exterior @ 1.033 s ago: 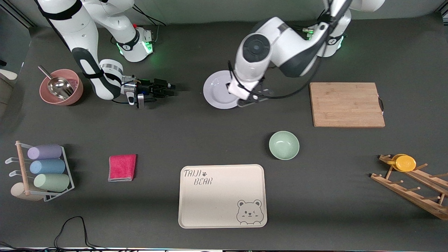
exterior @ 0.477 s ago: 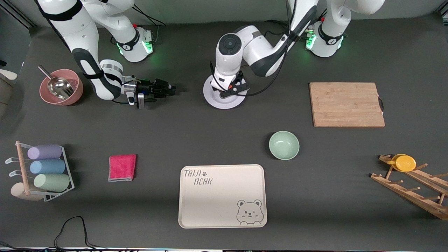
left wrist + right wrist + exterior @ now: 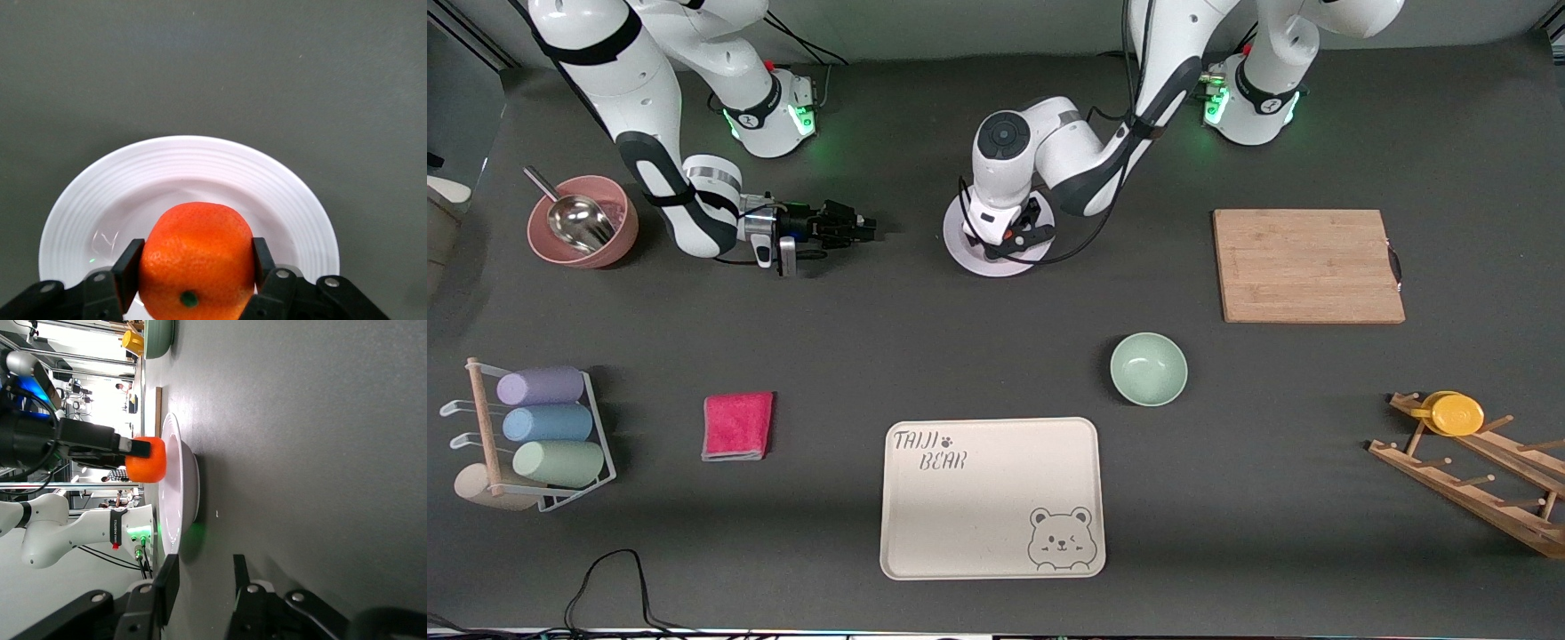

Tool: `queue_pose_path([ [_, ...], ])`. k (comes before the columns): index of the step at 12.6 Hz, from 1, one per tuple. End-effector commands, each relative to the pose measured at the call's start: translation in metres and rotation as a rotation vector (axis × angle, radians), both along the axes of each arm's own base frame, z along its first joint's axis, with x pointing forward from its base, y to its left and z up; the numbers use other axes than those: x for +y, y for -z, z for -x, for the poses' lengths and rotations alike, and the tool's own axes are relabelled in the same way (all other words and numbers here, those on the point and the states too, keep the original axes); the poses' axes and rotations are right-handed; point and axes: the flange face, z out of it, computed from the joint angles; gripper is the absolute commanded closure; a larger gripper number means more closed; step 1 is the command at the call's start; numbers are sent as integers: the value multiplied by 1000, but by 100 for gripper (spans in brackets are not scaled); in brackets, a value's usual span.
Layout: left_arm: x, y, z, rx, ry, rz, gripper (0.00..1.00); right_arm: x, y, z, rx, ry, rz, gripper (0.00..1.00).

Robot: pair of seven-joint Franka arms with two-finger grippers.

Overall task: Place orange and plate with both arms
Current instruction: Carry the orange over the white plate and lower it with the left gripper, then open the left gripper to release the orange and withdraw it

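Near edge of the desk: a rectangular cream plastic tray printed with a bear (image 3: 992, 498) is lying empty. Toward the right arm's end, a white wire rack (image 3: 596, 436) is holding pastel rolled cylinders, with a folded red cloth (image 3: 737, 425) beside it. Farther in, a small mint-green bowl (image 3: 1148, 368) is sitting empty; a wooden peg rack (image 3: 1476, 471) near the left arm's end is carrying a flat yellow cup (image 3: 1456, 413). A bare bamboo cutting board (image 3: 1306, 265) is lying farther still.

Toward the robots' edge: the round, shallow lavender-white plate (image 3: 969, 258) is resting flat on the desk. The left gripper (image 3: 193, 280) is hanging just over the plate's well, its two pads pinching the small round bright-orange fruit (image 3: 197, 260); the orange appears close above the plate, not yet released. The right gripper (image 3: 200, 587) is lying low beside the plate, toward the right arm's end, fingers parted a little around nothing. A pink bowl (image 3: 618, 244) near that end is holding a metal scoop (image 3: 574, 218).

Progress, as judged: the orange is gripped and carried over the plate; setting it down, releasing it and moving the plate are remaining
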Motion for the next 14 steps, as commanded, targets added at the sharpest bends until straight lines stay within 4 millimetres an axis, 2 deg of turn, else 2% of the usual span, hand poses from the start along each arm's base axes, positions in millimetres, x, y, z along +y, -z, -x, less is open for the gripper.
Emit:
queue_pose_path([
  [1,-6,1,8,-25,-21,-2,100,0,6,-1,-21,18,-14,61],
  [3,-7,3,10,-23,-19,-2,100,0,7,0,-22,16,-13,61],
  [4,-9,3,14,-21,-24,-2,91,0,8,0,-21,15,-13,61],
  [5,-10,3,15,-22,-47,-2,73,-1,9,1,-23,14,-12,61],
  [6,-12,2,17,-22,-67,-2,1,-1,11,2,-22,12,-11,61],
  [8,-16,0,25,-23,-66,-4,0,3,13,1,-40,48,-12,61],
  [12,-13,-7,20,-27,-71,-8,0,7,17,3,-35,45,-13,61],
  [14,-5,-18,10,-31,-72,-25,0,24,17,1,-39,48,-29,61],
])
